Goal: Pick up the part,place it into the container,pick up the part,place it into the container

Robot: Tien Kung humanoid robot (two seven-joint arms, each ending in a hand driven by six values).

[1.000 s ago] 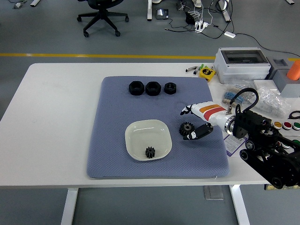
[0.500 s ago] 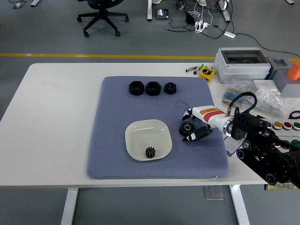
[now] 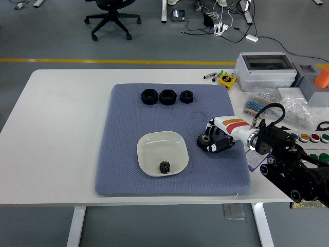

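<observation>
A grey box (image 3: 266,71) is sitting at the tabletop's (image 3: 67,123) two o'clock corner, a yellow tape measure (image 3: 225,80) lying just beside it at nine o'clock. An office chair (image 3: 110,15) is standing at twelve o'clock.

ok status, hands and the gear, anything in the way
Right hand closing around black gear on blue mat, not lifted. Left hand out of view. One small gear already in white dish. Path to dish clear.

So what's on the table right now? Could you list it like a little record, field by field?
surface: blue mat on white table
container: white dish on the mat
in dish: small black gear
being worked: larger black gear, right of the dish
right hand: fingers curled around the larger gear, which is on the mat
far row: three black nuts
left hand: not visible
</observation>
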